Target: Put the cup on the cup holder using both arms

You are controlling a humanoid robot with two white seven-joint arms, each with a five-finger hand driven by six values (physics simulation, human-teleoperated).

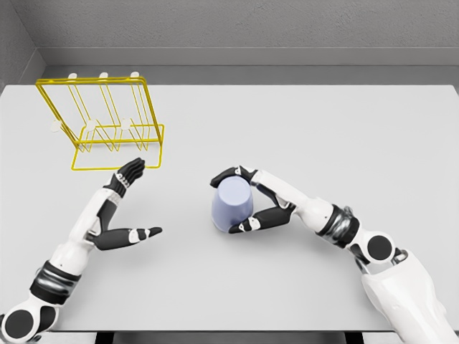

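We had the right robot hand (240,201) wrapped around the lavender cup (232,204). Our left robot hand (129,204) waited open. Next came the handover toward the far-left yellow wire cup holder (107,129).

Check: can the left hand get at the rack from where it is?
Probably yes. The left hand is open, just in front of the rack, with bare table between; the cup sits off to the right.

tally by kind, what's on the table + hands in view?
cup: 1, lavender, right hand fingers around it
cup holder: 1, yellow wire
hands: 2, left hand open, holding nothing
table: 1
Total: 5
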